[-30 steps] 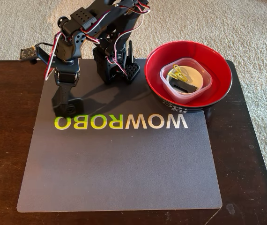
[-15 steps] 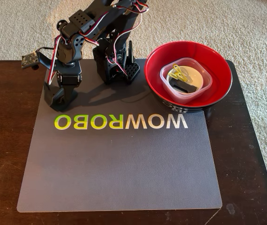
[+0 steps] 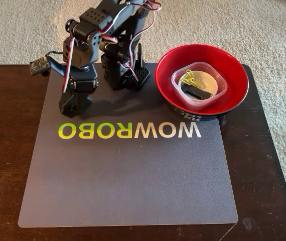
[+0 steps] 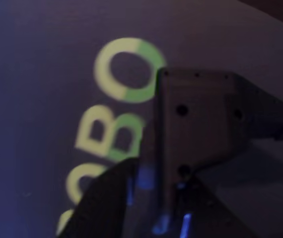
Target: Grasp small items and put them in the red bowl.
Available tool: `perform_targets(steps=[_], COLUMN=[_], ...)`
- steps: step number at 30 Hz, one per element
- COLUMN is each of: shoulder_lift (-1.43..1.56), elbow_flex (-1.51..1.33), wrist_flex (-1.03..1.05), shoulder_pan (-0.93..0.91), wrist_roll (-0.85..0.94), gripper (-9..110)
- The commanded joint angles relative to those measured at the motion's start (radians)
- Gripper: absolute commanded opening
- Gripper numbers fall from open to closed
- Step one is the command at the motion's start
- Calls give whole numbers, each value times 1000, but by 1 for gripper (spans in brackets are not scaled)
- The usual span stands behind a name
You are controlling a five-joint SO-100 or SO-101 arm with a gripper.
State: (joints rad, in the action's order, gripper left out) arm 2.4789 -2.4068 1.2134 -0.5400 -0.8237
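Fixed view from above and wrist view. A dark brown wooden worktop (image 3: 2, 150) with a glossy grain stands on pale looped carpet (image 3: 263, 25) and carries one smooth, matte grey rectangular mat (image 3: 128, 181) with rounded corners, printed with a single line of block letters shading from white to yellow-green (image 3: 129, 130), read upside down in the fixed view. One black arm (image 3: 115, 30), built of hard plastic segments and strung with red, white and black wires, rises from its base (image 3: 123, 70) at the far edge of the mat. Its tool (image 3: 74, 104) points down over the mat's far left part, just above the yellow-green end of the lettering, with nothing seen between the fingers; in the wrist view the tool (image 4: 151, 198) appears as two blurred dark plastic fingers lying close together over the letters, and whether they are fully closed cannot be told. One round red bowl (image 3: 233, 65), glossy red inside and black outside with white markings, sits at the far right, half on the mat and half on bare wood. Inside it rests one clear square plastic container (image 3: 198, 68) with rounded corners and a thin translucent wall. Within the container lie one small white round dish (image 3: 214, 83), one yellow clip (image 3: 188, 78) and one black wedge-shaped plastic part (image 3: 197, 92), the clip and the black part lying on the dish.
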Motion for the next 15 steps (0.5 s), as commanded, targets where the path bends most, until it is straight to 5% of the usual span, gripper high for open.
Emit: perform_targets(steps=[1, 8, 15], shoulder_lift=[-38, -264, -132], elbow_flex=[291, 925, 894], wrist_flex=[140, 499, 495], shoulder_pan=[236, 765, 1483], wrist_roll=[144, 336, 331], gripper=[0, 0, 0])
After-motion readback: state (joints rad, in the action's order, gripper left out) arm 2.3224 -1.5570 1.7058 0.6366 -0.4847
